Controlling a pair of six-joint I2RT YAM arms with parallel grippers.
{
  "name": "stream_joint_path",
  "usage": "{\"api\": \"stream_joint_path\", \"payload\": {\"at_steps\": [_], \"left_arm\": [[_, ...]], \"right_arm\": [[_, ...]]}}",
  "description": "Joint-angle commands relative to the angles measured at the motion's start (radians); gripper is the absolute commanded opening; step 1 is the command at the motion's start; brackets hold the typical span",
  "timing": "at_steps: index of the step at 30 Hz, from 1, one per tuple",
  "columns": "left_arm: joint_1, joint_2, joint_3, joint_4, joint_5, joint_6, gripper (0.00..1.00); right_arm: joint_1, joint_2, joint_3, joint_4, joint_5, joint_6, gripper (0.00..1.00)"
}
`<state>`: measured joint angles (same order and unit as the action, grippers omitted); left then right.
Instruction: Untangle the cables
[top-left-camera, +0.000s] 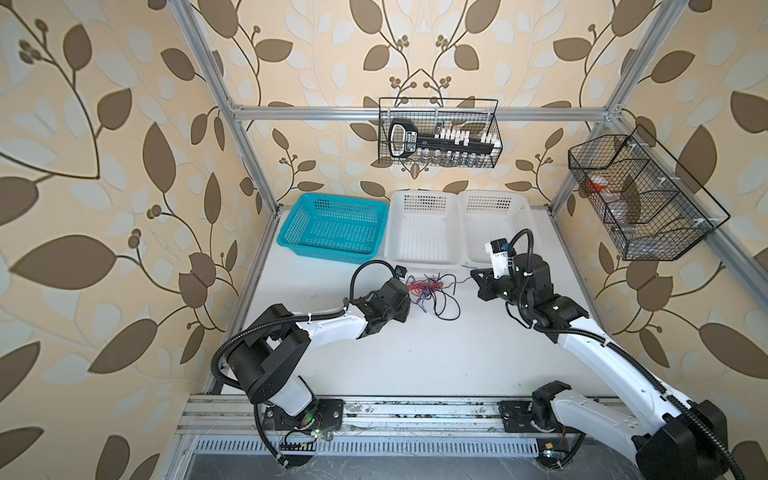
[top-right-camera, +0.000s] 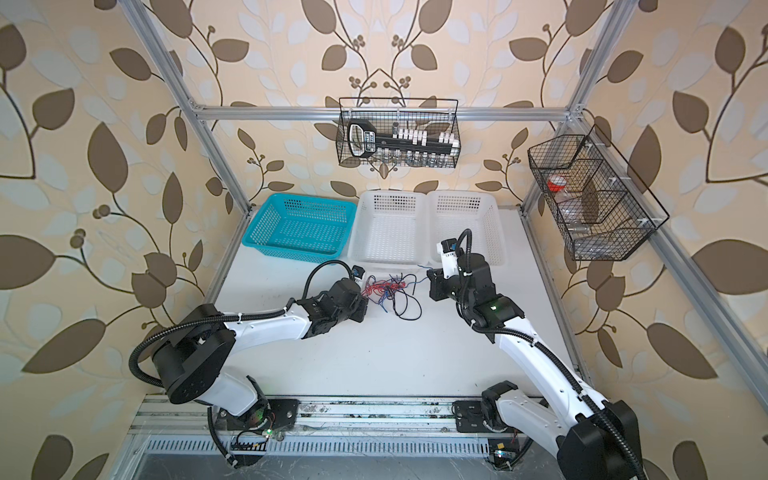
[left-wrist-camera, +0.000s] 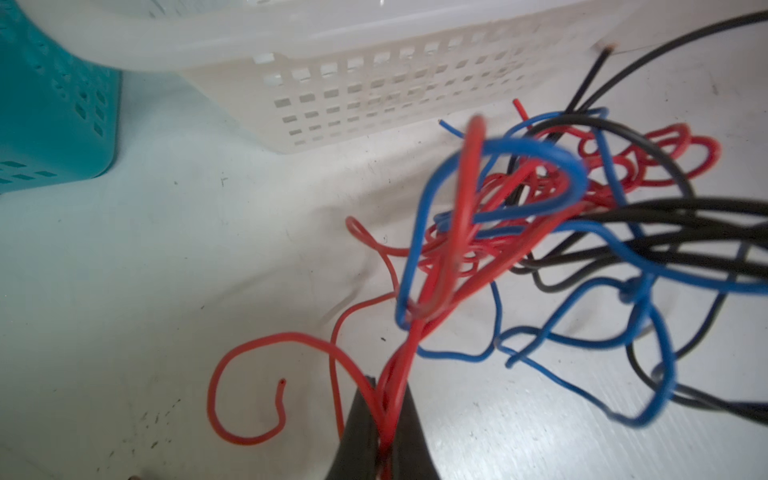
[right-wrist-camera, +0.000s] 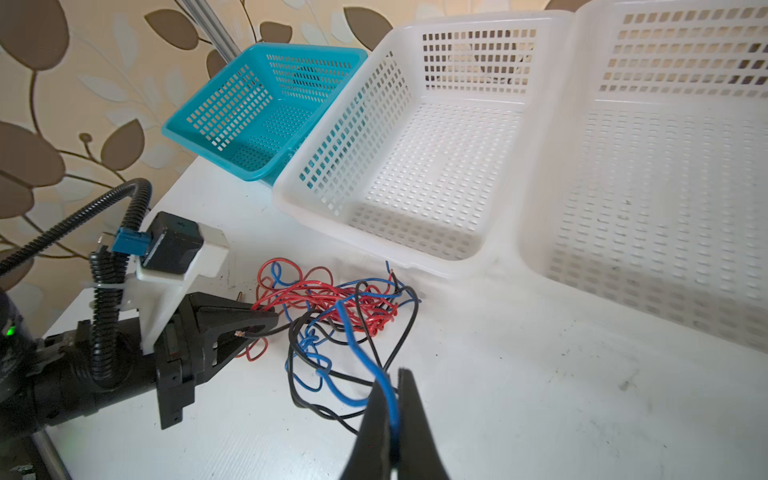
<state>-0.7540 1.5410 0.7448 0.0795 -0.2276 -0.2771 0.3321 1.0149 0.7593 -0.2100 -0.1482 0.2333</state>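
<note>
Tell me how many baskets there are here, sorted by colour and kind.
Teal plastic basket: 1
White plastic baskets: 2
Black wire baskets, hung on the frame: 2
Total: 5

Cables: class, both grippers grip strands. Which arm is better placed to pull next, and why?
Probably the right: the right gripper pinches one blue cable, which can draw away from the tangle. The left gripper clamps several red strands together, so it suits anchoring.
</note>
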Motion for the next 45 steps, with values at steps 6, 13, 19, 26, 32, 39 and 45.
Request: {"api": "stream_joint_path", "payload": {"at_steps": [6,13,19,26,32,39,45], "left_arm": [[0.041,0.002,0.012,-0.125,-0.146,-0.045,0.0],[0.065,-0.007,0.008,-0.127,-0.133,-0.051,0.0],[0.064,-0.02,-0.004,-0.062,-0.036,-0.048,0.0],[0.063,-0.021,0.02,-0.062,-0.018,-0.049,0.0],[0.064,-0.024,0.019,-0.09,-0.069,-0.071,0.0],[0.063,-0.048,0.019,-0.095,0.016,-0.07,0.33],[0.062,-0.149,0.022,-0.112,0.105,-0.05,0.61]], "right_arm": [[-0.116,-0.095,-0.003,-0.088,0.062,-0.031,0.0],[-0.14,-0.109,-0.015,-0.069,-0.021,-0.006,0.0],[-0.059,-0.054,-0.026,0.038,-0.158,0.025,0.0],[0.123,0.042,0.0,0.111,-0.122,0.028,0.0],[0.15,0.071,0.029,0.091,-0.084,0.027,0.0],[0.155,0.071,0.044,0.09,-0.042,0.032,0.0],[0.188,0.132,0.048,0.125,-0.014,0.054,0.0]]}}
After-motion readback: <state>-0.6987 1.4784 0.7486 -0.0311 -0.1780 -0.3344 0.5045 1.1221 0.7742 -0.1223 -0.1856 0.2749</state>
